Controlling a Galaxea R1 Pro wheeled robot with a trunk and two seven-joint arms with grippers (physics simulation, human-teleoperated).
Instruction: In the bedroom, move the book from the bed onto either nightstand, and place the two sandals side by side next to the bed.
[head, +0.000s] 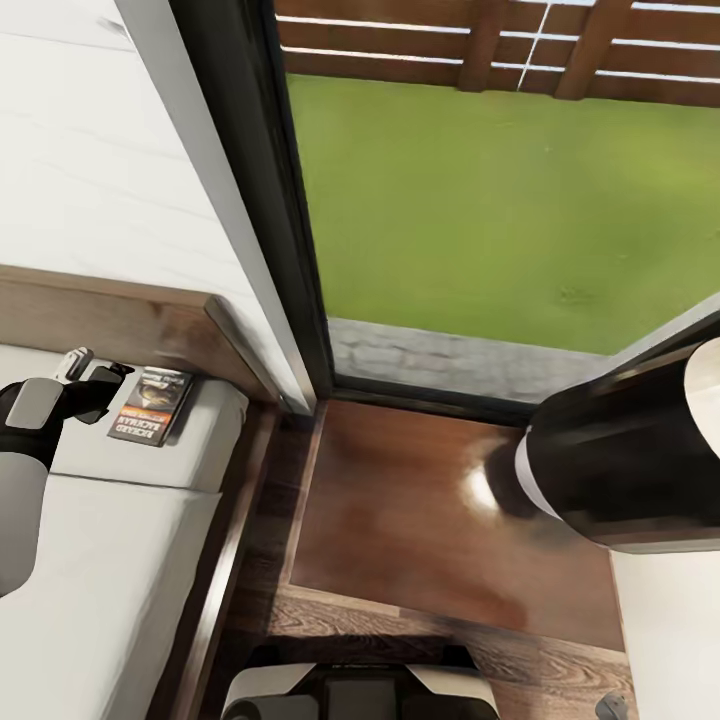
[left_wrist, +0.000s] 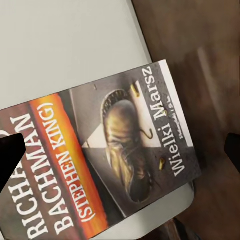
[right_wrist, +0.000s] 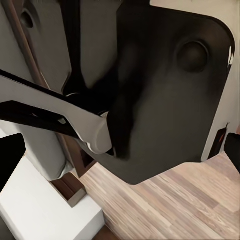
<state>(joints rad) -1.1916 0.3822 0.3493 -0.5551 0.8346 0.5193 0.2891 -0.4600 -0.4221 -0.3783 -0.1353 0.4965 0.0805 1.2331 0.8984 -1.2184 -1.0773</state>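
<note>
One book (head: 151, 405) lies on one bed (head: 120, 560), at about nine o'clock in the head view. One nightstand (head: 440, 510) sits near five o'clock, and one window (head: 500, 180) spans twelve o'clock. One robot arm shows at nine o'clock (head: 25, 470), and one hanging lamp at three (head: 625, 460).

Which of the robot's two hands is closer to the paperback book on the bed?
The left hand, hovering beside the dark grey, orange-banded paperback book lying on the off-white mattress. The right arm is down by the robot's base.
</note>
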